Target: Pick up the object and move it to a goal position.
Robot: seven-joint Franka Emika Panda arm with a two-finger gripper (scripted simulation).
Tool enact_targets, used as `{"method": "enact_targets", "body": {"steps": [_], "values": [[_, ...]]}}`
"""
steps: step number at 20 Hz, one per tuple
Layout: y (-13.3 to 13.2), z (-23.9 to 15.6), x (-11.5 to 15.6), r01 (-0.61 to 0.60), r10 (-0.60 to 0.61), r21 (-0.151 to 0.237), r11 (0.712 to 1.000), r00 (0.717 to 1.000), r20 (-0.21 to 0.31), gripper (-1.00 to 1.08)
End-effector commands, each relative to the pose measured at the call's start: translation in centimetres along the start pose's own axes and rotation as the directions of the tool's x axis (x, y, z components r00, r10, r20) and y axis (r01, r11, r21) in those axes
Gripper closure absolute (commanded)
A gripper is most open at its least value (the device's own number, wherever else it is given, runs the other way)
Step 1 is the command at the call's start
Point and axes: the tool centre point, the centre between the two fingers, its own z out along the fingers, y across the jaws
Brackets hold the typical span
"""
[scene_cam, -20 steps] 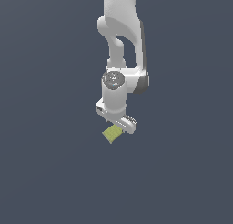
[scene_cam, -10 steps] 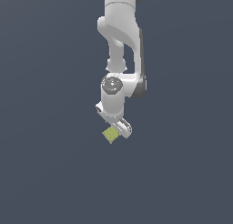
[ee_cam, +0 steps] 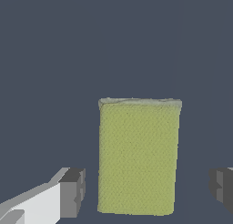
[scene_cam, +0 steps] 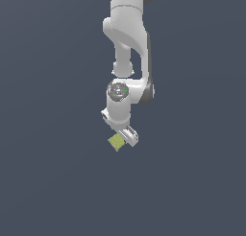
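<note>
The object is a small flat yellow-green block with a faintly textured top, lying on the dark grey surface. In the wrist view the block fills the middle, lying lengthwise between my two fingers. My white gripper hangs straight above it, partly covering it in the exterior view. The gripper is open: one dark finger pad stands a little off one long side of the block, and the other pad stands farther off the opposite side. Neither pad touches the block.
The plain dark grey surface runs all around the block. The white arm comes down from the exterior view's top. No other object or marker shows.
The arm has come lower over the block, step by step. The block has not moved.
</note>
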Motion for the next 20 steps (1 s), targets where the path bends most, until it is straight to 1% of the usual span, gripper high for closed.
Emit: {"method": "enact_targets", "body": {"steps": [1,8,13,14,20], "values": [[0.1,0.7,0.0,-0.001,0.001,-0.001,1.0,1.0,0.001,-0.92],[0.1,4.0,-0.1,-0.004,0.004,-0.001,1.0,1.0,0.0,-0.92],[0.0,4.6,0.0,-0.004,0.004,-0.001,1.0,1.0,0.0,-0.92],[0.0,4.6,0.0,-0.004,0.004,-0.001,1.0,1.0,0.0,1.08],[0.0,4.6,0.0,-0.004,0.004,-0.001,1.0,1.0,0.0,1.08]]}}
